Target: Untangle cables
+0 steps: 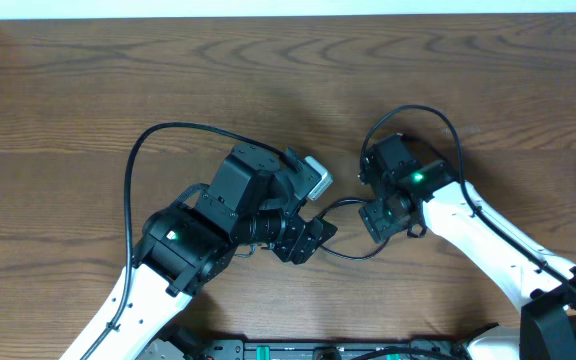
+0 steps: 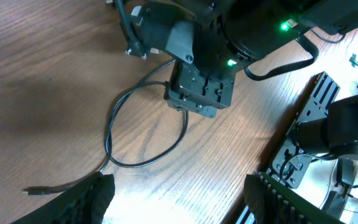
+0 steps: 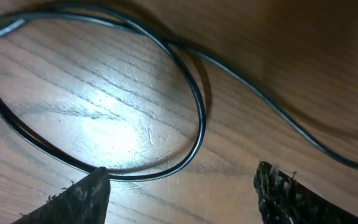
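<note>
The thin black cable (image 2: 109,134) lies in a smooth round loop on the glossy wood-grain table (image 1: 88,90), between both grippers. The boxy right gripper (image 3: 182,173) stands wide open above it and hides one part. The left gripper (image 2: 178,186) is wide too and holds nothing.

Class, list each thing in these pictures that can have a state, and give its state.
Black cable: lying slack in a loop, ungripped.
Left hand: open, empty.
Right hand: open, empty, above the cable's loop.
Left arm light: on, green.
Right arm light: on, green.
</note>
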Motion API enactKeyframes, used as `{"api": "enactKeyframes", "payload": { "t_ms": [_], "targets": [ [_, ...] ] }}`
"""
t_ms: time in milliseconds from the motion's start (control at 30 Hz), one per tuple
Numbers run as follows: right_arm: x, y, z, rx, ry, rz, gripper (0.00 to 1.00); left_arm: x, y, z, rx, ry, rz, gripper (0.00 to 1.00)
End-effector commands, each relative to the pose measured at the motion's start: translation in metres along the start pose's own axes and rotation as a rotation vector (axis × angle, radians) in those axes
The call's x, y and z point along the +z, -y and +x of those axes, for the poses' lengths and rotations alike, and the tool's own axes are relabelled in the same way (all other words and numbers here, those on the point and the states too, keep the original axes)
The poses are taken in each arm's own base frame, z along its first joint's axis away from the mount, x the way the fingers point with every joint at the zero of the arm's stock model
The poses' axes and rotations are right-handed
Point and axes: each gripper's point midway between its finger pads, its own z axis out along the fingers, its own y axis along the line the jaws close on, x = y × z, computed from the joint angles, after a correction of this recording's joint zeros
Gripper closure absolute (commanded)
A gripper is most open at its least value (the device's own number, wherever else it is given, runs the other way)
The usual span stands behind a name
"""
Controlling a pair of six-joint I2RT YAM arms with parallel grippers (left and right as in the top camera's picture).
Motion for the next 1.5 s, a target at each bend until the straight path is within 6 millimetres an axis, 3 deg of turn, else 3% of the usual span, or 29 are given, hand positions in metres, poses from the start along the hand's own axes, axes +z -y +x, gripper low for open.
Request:
{"api": "enactKeyframes", "payload": {
  "t_ms": [0,200,833,933,967,1000,1200,1467],
  "targets": [
    [0.014,0.0,0.015,0.019,-0.043,-0.002,0.3,-0.006,0.0,-0.008,0.023,0.021,-0.012,0.27],
    [0.032,0.0,0.024,0.056,-0.031,-0.003,0.34,-0.006,0.0,-0.008,0.024,0.021,-0.012,0.28],
    [0.061,-0.006,0.021,0.169,0.077,-0.047,0.51,-0.006,0.0,-0.008,0.023,0.02,-0.012,0.28],
    [0.06,-0.009,0.014,0.175,0.1,-0.067,0.65,-0.006,0.0,-0.008,0.023,0.02,-0.012,0.28],
    [0.059,-0.011,0.011,0.174,0.11,-0.079,0.77,-0.006,0.0,-0.008,0.023,0.02,-0.012,0.28],
    [0.057,-0.013,0.007,0.174,0.119,-0.088,0.99,-0.006,0.0,-0.007,0.022,0.019,-0.012,0.27],
    [0.025,-0.015,-0.025,0.202,0.178,-0.109,0.99,-0.006,0.0,-0.001,0.012,-0.007,-0.012,0.28],
    [-0.074,-0.017,-0.082,0.197,0.369,-0.139,0.99,-0.005,-0.001,0.002,0.008,-0.016,-0.012,0.26]
  ]
}}
